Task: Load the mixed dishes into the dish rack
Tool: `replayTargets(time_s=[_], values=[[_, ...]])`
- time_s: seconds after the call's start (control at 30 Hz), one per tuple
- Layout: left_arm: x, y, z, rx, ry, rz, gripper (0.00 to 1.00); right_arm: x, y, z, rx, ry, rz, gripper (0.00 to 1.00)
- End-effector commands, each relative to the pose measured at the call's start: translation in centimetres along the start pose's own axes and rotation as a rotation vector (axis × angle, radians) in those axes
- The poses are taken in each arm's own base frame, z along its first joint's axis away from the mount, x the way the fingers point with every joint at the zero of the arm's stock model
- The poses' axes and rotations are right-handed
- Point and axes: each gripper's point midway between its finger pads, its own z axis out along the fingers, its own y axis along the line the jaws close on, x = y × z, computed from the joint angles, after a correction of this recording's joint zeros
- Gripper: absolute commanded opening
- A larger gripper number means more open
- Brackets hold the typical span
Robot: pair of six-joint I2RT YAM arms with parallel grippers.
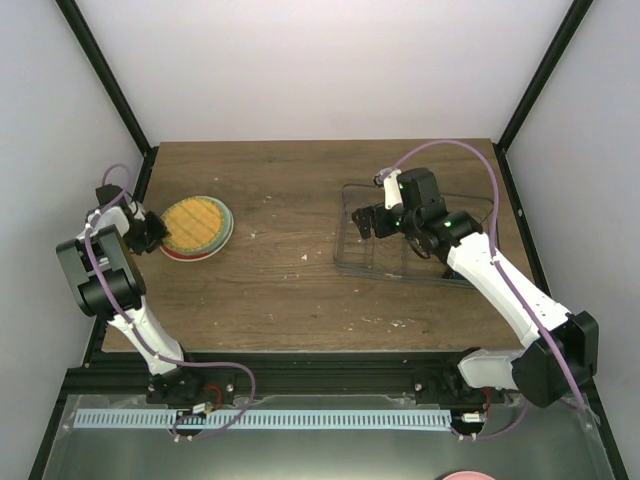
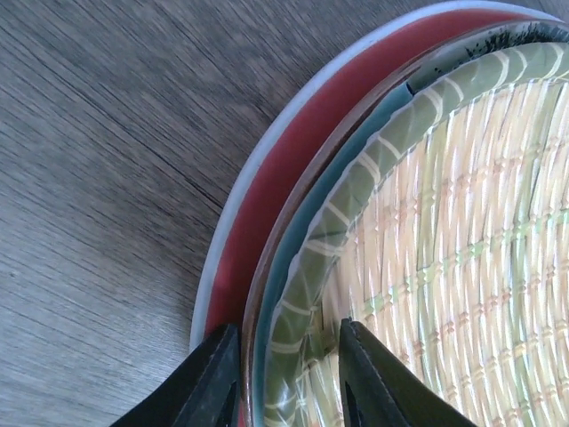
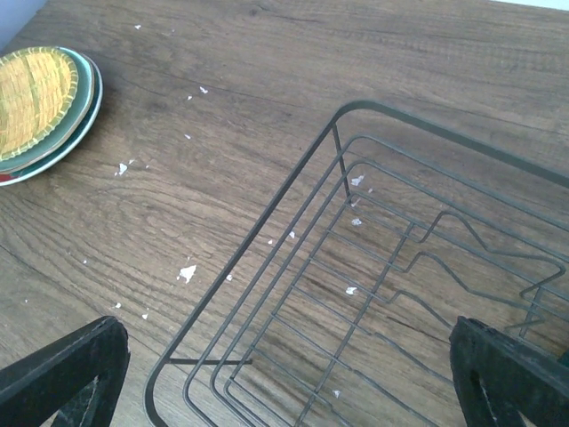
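Three plates lie stacked at the table's left: the yellow-orange woven plate (image 1: pixel 193 224) on top, the mint green plate (image 1: pixel 229 226) under it, the red-rimmed plate (image 1: pixel 190 256) at the bottom. My left gripper (image 1: pixel 150 232) is at the stack's left edge, its jaws narrowed onto the rims of the yellow-orange plate (image 2: pixel 462 267) and green plate (image 2: pixel 307 227), above the red-rimmed plate (image 2: pixel 267 205). My right gripper (image 1: pixel 368 222) is wide open and empty over the left end of the dish rack (image 1: pixel 345 262), which holds a dark blue-green thing toward its right end. The bowl and mug are out of view.
The right wrist view shows the rack's wire rim (image 3: pixel 236 258), the plate stack (image 3: pixel 36 98) far left, and white flecks (image 3: pixel 187 272) on the wood. Black frame posts stand at the table's back corners. A pinkish round thing (image 1: pixel 468 476) shows below the table's front edge.
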Motion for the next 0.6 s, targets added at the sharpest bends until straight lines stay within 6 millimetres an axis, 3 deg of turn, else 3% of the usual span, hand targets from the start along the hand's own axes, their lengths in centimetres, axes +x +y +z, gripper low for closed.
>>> replayTargets(time_s=[0.0,0.2,0.57], values=[[0.8,0.3,1.2,0.025,0.026,-0.005,0.30,0.4,0.1,-0.6,0.005,0.000,0.010,1.00],[1.2,0.4,1.3,0.040,0.029,-0.007,0.22,0.7,0.1,-0.7,0.007,0.006,0.016,1.00],[1.4,1.3,-0.4,0.011,0.034,0.006,0.03,1.3,-0.1,-0.5,0.014,0.018,0.025,1.00]])
